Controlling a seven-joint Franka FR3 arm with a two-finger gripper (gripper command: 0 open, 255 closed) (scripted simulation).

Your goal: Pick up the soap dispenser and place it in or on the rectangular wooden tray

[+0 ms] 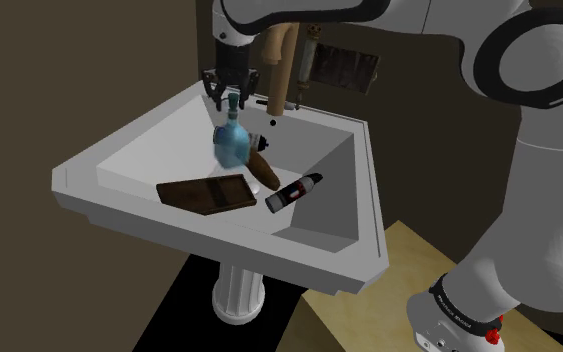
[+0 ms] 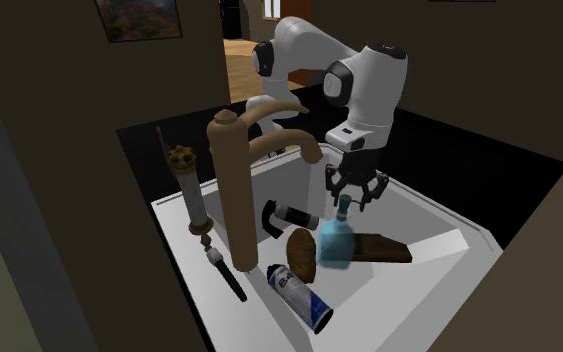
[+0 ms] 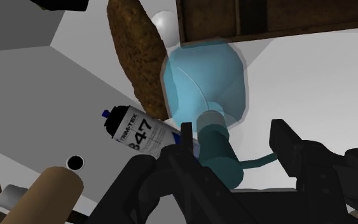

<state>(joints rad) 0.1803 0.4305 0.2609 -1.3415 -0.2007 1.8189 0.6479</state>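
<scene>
In the sink basin, between the wooden tray and the back rim, the blue soap dispenser sits with the claw spread astride its pump, one finger touching, so an off-centre squeeze could topple it onto the brown sponge.

In the wrist view you had the tray cut off at the edge, the spray can partly hidden behind the soap dispenser, and the dispenser's pump top in plain view between the gripper's fingers.
</scene>
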